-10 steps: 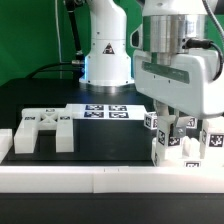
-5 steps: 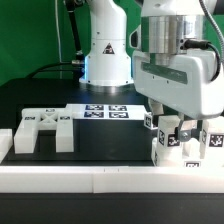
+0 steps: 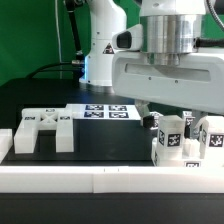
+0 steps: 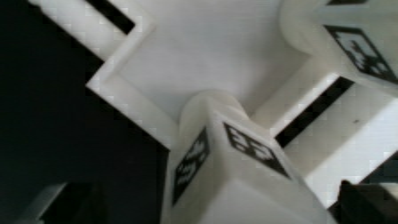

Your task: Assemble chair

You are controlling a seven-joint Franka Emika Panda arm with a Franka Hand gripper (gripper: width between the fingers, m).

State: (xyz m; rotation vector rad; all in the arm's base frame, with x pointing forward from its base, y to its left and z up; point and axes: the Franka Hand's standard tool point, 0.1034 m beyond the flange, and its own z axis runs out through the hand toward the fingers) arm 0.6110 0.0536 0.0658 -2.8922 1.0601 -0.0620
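The chair parts are white blocks with black-and-white tags. A cluster of upright tagged blocks (image 3: 171,137) stands at the exterior view's right, behind the front rail. A notched frame (image 3: 40,128) lies at the left. My gripper (image 3: 176,122) hangs straight over the cluster, and the fingers show below its wide white hand. In the wrist view a tagged leg block (image 4: 240,160) rises toward the camera over a flat white panel (image 4: 196,60). It fills the space at my gripper (image 4: 222,216). The fingers are dark and blurred, but they are open and do not press on the block.
The marker board (image 3: 105,110) lies behind the parts near the arm's base. A long low white border rail (image 3: 90,176) runs along the front. A small white block (image 3: 5,142) sits at the far left. The table is black.
The hand has turned about its vertical axis and now shows its wide side to the exterior camera. It stays over the same cluster. The notched frame has not moved.
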